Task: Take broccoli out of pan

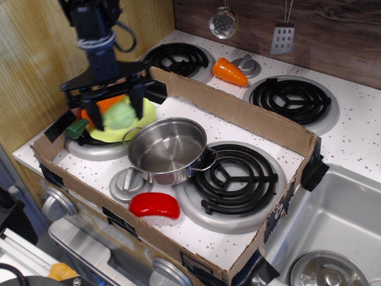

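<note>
The pale-green broccoli (119,115) hangs between the black fingers of my gripper (117,113), which is shut on it. It is held in the air above the yellow-green plate (138,122), to the left of the pan. The shiny steel pan (169,150) stands empty on the stove inside the cardboard box. My arm comes down from the upper left and hides part of the carrot behind it.
An orange carrot (102,105) lies on the plate at the left. A red-and-white toy (155,207) sits in front of the pan. The cardboard wall (238,113) rings the area. A second carrot (229,71) lies at the back. A sink (342,223) is at the right.
</note>
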{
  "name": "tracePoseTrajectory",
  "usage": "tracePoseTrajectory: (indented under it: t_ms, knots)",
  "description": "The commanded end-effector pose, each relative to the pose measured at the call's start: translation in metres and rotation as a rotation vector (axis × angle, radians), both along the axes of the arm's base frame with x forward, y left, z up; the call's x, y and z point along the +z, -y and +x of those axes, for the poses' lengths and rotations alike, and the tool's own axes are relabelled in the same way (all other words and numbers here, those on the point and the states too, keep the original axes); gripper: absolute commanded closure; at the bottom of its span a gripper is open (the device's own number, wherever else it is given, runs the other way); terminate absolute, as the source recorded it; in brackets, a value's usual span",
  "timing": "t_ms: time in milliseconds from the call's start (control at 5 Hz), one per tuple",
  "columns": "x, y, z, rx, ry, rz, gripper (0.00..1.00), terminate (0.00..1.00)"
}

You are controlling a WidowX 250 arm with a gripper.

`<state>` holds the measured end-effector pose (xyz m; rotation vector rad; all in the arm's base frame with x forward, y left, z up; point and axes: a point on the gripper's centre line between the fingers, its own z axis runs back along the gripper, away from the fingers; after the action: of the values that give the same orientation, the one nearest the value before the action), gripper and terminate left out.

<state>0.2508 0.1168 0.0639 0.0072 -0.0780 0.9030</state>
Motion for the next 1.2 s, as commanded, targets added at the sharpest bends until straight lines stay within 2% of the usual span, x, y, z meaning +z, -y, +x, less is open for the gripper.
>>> tracePoseTrajectory:
  t_ms: [0,200,400,600,1000]
  knots:
    - [0.008,-0.018,-0.015,0.014,-0.017,0.069,1.00,0.00]
    - [-0.002,-0.022,-0.032,0.031,-0.026,0.073,1.00,0.00]
    - [-0.009,-0.024,-0.044,0.052,-0.008,0.074,1.00,0.00]
    - [-0.014,-0.027,-0.046,0.031,0.018,0.061,0.00,0.00]
    - [-0.013,-0.028,-0.038,0.010,0.035,0.076,0.00,0.00]
